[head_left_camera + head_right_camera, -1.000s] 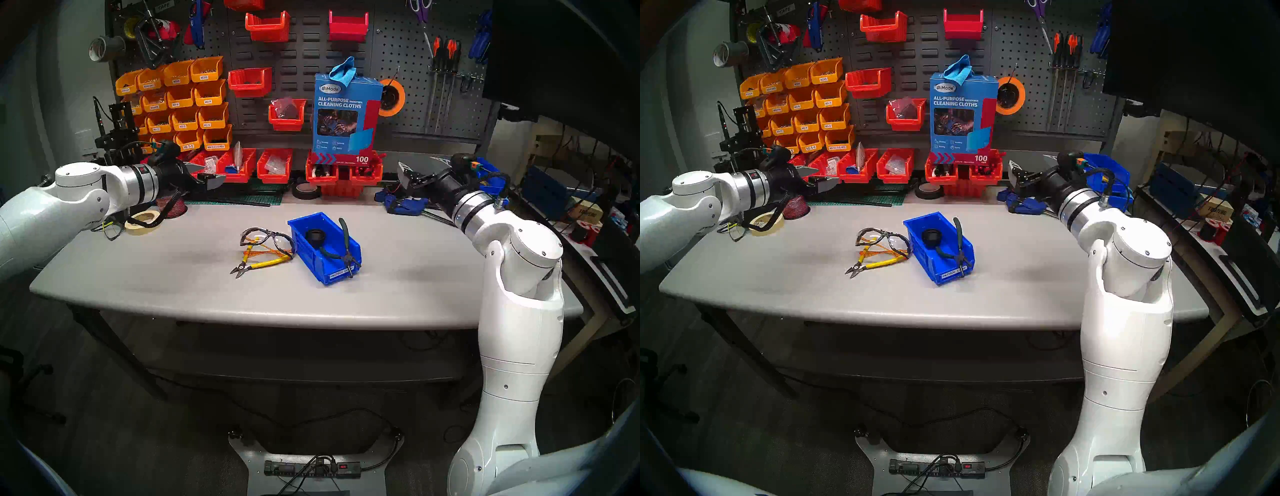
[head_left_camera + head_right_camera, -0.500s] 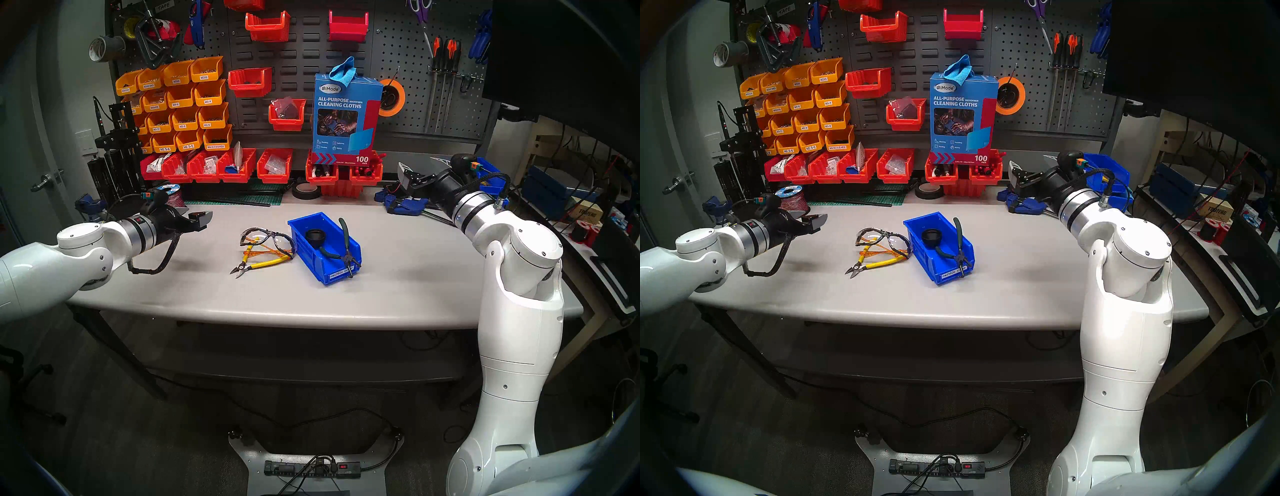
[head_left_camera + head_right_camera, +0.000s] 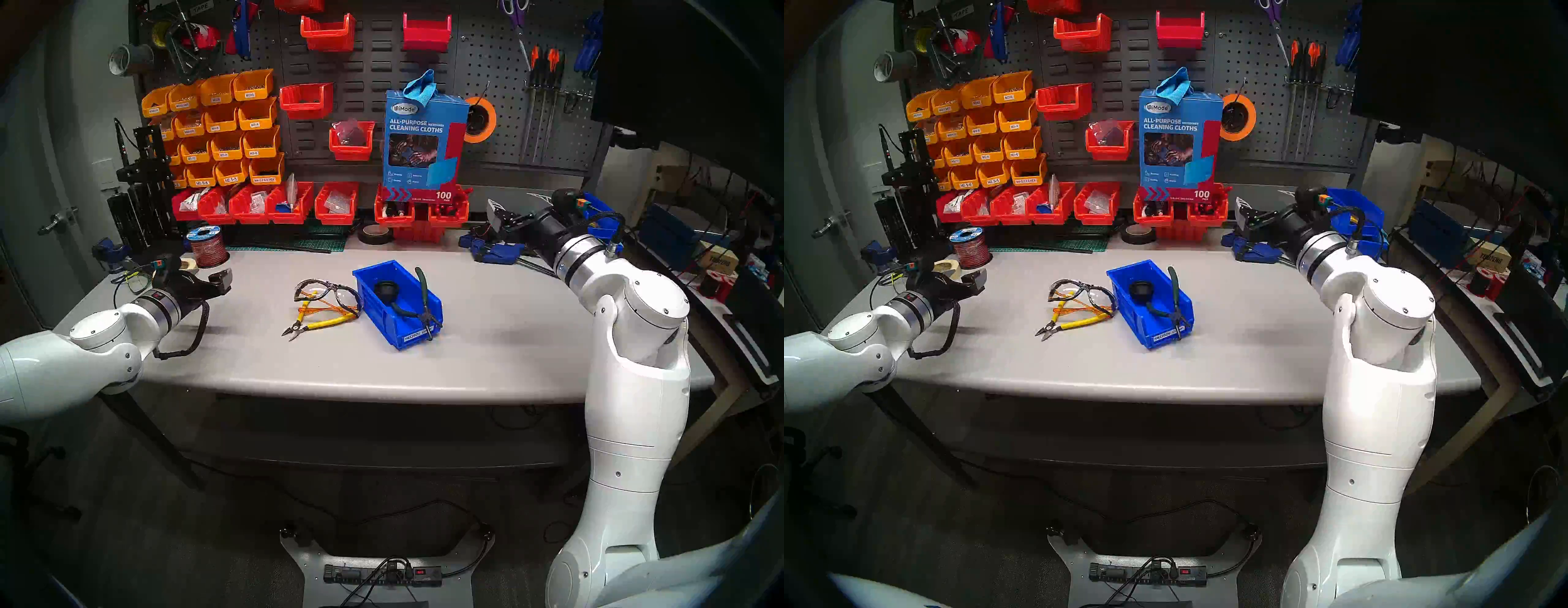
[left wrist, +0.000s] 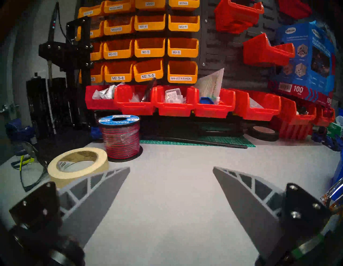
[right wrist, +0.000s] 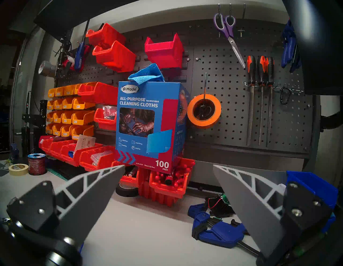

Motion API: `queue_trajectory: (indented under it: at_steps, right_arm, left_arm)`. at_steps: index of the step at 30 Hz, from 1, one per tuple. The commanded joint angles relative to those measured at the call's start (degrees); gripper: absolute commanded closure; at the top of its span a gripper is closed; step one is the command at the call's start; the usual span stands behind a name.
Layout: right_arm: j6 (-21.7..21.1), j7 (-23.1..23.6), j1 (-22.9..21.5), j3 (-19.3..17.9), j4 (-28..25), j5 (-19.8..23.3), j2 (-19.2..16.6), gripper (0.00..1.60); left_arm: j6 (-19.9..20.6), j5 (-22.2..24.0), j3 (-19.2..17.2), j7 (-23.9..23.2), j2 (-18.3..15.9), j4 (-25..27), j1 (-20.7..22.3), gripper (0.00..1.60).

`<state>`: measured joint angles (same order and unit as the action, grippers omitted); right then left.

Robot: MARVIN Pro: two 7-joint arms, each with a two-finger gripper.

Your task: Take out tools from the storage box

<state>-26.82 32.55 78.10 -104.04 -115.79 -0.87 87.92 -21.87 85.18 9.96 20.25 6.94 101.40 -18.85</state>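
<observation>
The blue storage box [image 3: 372,309] [image 3: 1128,312] stands mid-table with its labelled lip toward me. Inside it sits a small black cup-shaped piece [image 3: 385,290], and green-handled pliers [image 3: 422,285] lie across its right rim and front lip. Left of the box, on the table, lie clear safety glasses [image 3: 326,293] and yellow-handled cutters [image 3: 322,324]. My left gripper [image 3: 220,281] [image 4: 171,168] hovers low over the table's left part, open and empty, well left of the glasses. Far back at the right, my right gripper [image 3: 509,203] [image 5: 168,166] is open and empty.
A masking tape roll [image 4: 78,163], a red wire spool [image 4: 120,137] and another pair of glasses [image 4: 26,167] sit close to my left gripper. Blue clamps [image 5: 213,228] and a larger blue bin [image 5: 311,185] lie by the right gripper. Red bins [image 3: 335,208] line the back.
My left arm has come down and drawn back to the left, from in front of the red bins to just above the table. The right arm and the tools have not moved.
</observation>
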Motion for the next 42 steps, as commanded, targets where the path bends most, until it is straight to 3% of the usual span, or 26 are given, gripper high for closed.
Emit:
queue_trajectory:
  at_steps: [1,11,12,14,16,21,22,23,27,32,36,37,38,42]
  right_arm:
    - [0.13,0.02,-0.84,0.11,-0.72,0.07,0.00,0.00]
    - [1.34,1.47,-0.80,0.28,-0.52,-0.24,-0.97,0.00]
    - [1.78,2.47,-0.89,0.14,-0.22,0.11,-1.42,0.00]
    - [1.69,3.39,-1.10,-0.24,0.16,1.01,-1.51,0.00]
    - [0.92,5.71,-1.90,-1.37,1.30,3.17,-1.75,0.00]
    - [-2.69,8.05,-3.46,-2.18,2.58,5.00,-2.63,0.00]
    - [-2.78,4.52,-6.89,6.02,3.00,2.02,1.50,0.00]
    - [-2.70,5.94,-7.80,6.60,3.26,2.41,3.52,0.00]
    - [-3.75,6.77,-8.37,6.48,3.88,3.05,4.37,0.00]
    - [-5.92,8.28,-9.53,10.48,6.31,2.67,6.70,0.00]
    - [-7.75,6.81,-11.70,16.12,8.20,0.76,10.43,0.00]
    - [-8.18,8.22,-11.95,14.32,8.39,1.03,8.95,0.00]
    - [-8.87,5.92,-12.53,17.89,9.08,-0.47,11.37,0.00]
    - [-12.42,2.71,-13.58,21.27,9.56,-4.20,11.43,0.00]
  left_arm:
    - [-7.54,-4.57,0.13,7.76,-0.64,2.63,-0.81,0.00]
    - [-15.27,-12.05,1.30,17.26,-0.84,4.78,-2.56,0.00]
    - [-18.03,-14.56,1.96,20.45,-0.87,5.31,-2.90,0.00]
    - [-18.11,-14.97,1.98,20.65,-0.89,5.32,-2.98,0.00]
    - [-20.35,-18.00,2.84,24.26,-0.93,5.85,-3.09,0.00]
    - [-20.98,-20.17,3.53,26.60,-0.97,6.18,-2.92,0.00]
    - [-20.09,-18.50,3.14,25.08,-0.99,6.03,-3.00,0.00]
    - [-19.94,-18.54,3.28,25.31,-1.00,6.10,-2.98,0.00]
    - [-19.94,-18.67,3.39,25.65,-1.03,6.23,-3.01,0.00]
    - [-20.00,-18.88,3.41,26.15,-1.06,6.41,-3.01,0.00]
    - [-20.09,-19.16,3.41,26.57,-1.08,6.53,-3.00,0.00]
    - [-20.10,-19.21,3.41,26.63,-1.08,6.55,-2.99,0.00]
    - [-20.15,-19.36,3.41,26.78,-1.09,6.58,-2.99,0.00]
    - [-20.41,-20.09,3.48,27.37,-1.11,6.63,-2.97,0.00]
